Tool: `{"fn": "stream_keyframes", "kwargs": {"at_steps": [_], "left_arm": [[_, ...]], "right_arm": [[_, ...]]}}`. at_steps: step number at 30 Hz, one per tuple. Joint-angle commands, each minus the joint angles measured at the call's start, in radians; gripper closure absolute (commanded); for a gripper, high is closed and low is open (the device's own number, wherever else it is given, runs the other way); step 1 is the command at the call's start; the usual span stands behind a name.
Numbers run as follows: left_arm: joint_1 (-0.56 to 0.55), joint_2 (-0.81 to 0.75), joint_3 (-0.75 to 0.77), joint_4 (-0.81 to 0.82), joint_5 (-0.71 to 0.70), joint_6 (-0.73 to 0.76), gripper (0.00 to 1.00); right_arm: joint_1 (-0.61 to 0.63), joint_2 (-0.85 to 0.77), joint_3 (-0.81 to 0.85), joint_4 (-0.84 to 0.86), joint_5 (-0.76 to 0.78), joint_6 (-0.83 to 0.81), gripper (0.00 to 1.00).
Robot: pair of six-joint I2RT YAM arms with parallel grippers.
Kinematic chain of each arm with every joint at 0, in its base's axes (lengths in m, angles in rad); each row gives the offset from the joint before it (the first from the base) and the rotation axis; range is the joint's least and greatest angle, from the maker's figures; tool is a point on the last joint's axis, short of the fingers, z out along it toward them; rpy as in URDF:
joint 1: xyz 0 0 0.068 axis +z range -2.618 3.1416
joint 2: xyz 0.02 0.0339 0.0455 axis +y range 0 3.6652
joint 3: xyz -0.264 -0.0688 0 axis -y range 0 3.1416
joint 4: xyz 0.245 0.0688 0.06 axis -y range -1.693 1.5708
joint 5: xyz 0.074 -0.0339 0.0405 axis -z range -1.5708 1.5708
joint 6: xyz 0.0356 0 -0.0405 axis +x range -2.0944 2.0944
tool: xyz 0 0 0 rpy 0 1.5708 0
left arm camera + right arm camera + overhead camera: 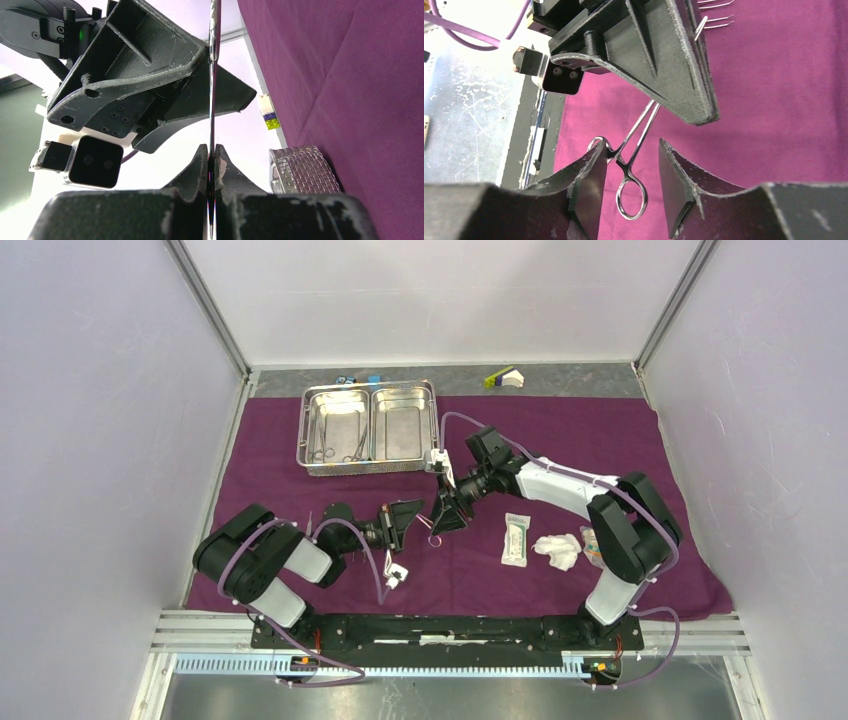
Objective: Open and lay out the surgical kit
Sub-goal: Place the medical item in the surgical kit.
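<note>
Purple cloth (560, 440) covering worktop (560, 380); left pincer (211, 150) clamping stiff, likely slippery forceps (623, 161); right pincer (631, 145), apart, straddling its ring end: best hold.

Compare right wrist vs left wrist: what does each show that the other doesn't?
Right wrist only: the ring handles of the forceps, sitting between the right fingers, which stand apart.
Left wrist only: the left fingers shut on the thin shaft, and the yellow-green and white piece past the cloth's edge.
Both: the forceps, the purple cloth, and the opposite arm's fingers up close.
</note>
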Motion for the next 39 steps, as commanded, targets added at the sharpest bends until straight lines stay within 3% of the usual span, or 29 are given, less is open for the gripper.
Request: {"fn": "stream_keyframes", "kwargs": {"at_steps": [1,6,13,17,20,24,27,31,35,39], "left_arm": [[-0.007,-0.005,0.037,0.275,0.01,0.03,0.98],[-0.007,0.014,0.039,0.275,0.009,0.06,0.98],[-0.007,0.024,0.037,0.275,0.023,0.083,0.98],[-0.007,0.014,0.043,0.275,0.011,0.073,0.96],[-0.007,0.004,0.05,0.275,-0.013,0.057,0.79],[-0.007,-0.018,0.057,0.275,-0.086,-0.009,0.42],[-0.004,-0.051,0.057,0.275,-0.153,-0.122,0.21],[-0.007,-0.109,0.067,0.275,-0.286,-0.369,0.03],[-0.007,-0.165,0.111,0.233,-0.508,-0.648,0.0],[-0.007,-0.307,0.209,-0.1,-0.756,-1.039,0.0]], "right_arm": [[0.0,0.015,-0.018,-0.002,-0.033,-0.013,0.54],[0.0,0.017,-0.022,-0.004,-0.056,-0.018,0.65],[0.0,0.022,-0.023,-0.008,-0.057,-0.024,0.97],[-0.004,0.025,-0.023,-0.01,-0.042,-0.021,1.0],[-0.016,0.028,-0.028,0.014,-0.039,0.006,0.99],[-0.045,0.015,-0.038,0.052,-0.019,0.046,1.0],[-0.069,-0.01,-0.048,0.097,0.006,0.091,1.0],[-0.108,-0.056,-0.043,0.152,0.062,0.156,1.0],[-0.154,-0.098,-0.018,0.195,0.136,0.216,1.0],[-0.162,-0.159,-0.021,0.243,0.273,0.234,1.0]]}}
